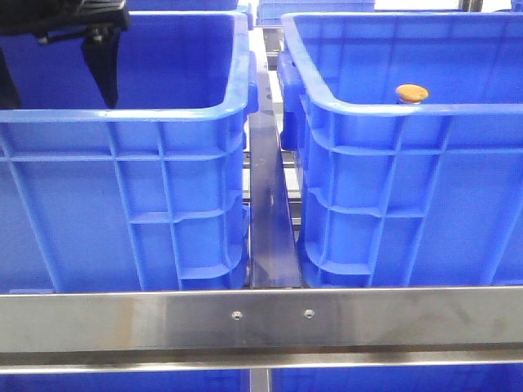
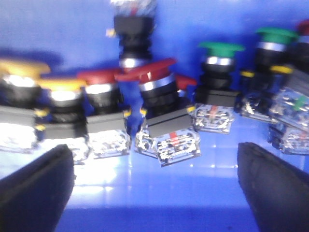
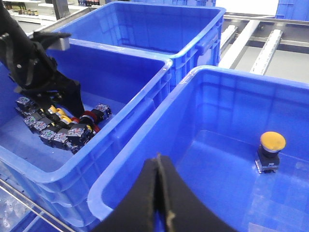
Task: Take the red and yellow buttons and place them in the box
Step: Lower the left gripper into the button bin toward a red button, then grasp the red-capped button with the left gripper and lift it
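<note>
Left gripper (image 2: 154,188), jaws spread, hangs inside the left crate (image 1: 122,114) over crowded buttons (image 2: 149,92); green ones at 3 o'clock risk a wrong or double grab. Crate walls limit sideways travel. Right gripper (image 3: 157,193), jaws pressed together, waits above the right crate (image 3: 145,145) holding one yellow button (image 3: 272,145).

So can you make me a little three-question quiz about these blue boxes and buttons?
1. True or false: the right pincer is closed and holding nothing.
2. How many buttons sit in the right-hand blue plastic crate?
3. The left pincer hangs open over a pile of buttons. Which cap colour there is not wanted: A red, B green, C yellow?

Key: 1 true. 2 one, the yellow-capped push button. 3 B.
</note>
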Tool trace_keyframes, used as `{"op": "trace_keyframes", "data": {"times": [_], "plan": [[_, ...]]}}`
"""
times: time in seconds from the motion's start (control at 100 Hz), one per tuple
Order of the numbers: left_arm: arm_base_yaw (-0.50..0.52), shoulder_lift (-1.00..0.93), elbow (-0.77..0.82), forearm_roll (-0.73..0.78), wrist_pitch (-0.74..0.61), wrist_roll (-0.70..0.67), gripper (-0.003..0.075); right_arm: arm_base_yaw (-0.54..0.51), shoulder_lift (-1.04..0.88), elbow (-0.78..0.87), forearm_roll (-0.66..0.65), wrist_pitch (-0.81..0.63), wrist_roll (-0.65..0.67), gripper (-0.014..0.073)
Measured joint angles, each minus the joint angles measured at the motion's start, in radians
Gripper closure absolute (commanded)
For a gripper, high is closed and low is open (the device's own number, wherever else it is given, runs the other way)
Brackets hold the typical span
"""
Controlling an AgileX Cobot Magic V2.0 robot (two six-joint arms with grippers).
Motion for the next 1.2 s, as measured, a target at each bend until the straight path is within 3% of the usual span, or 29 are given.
{"op": "trace_keyframes", "data": {"times": [0.16,0.56,0.63,0.82,0.89,1.03,1.2], "plan": [[0.029,0.058,0.0,-0.093,0.0,0.045,0.0082,0.0,0.0,0.0,0.0,0.0,0.0,0.0658],[0.034,0.166,0.0,-0.105,-0.039,0.054,0.0101,0.0,0.0,0.0,0.0,0.0,0.0,0.0658],[0.034,0.166,0.0,-0.105,-0.046,0.054,0.0174,0.0,0.0,0.0,0.0,0.0,0.0,0.0658],[0.035,0.166,0.0,-0.105,-0.061,0.057,0.053,0.0,0.0,0.0,0.0,0.0,0.0,0.0658],[0.035,0.166,0.0,-0.105,-0.061,0.057,0.0619,0.0,0.0,0.0,0.0,0.0,0.0,0.0658],[0.035,0.166,0.0,-0.112,-0.057,0.093,0.0701,0.0,0.0,0.0,0.0,0.0,0.0,0.0658],[0.029,0.13,0.0,-0.129,-0.046,0.204,0.0712,0.0,0.0,0.0,0.0,0.0,0.0,0.0658]]}}
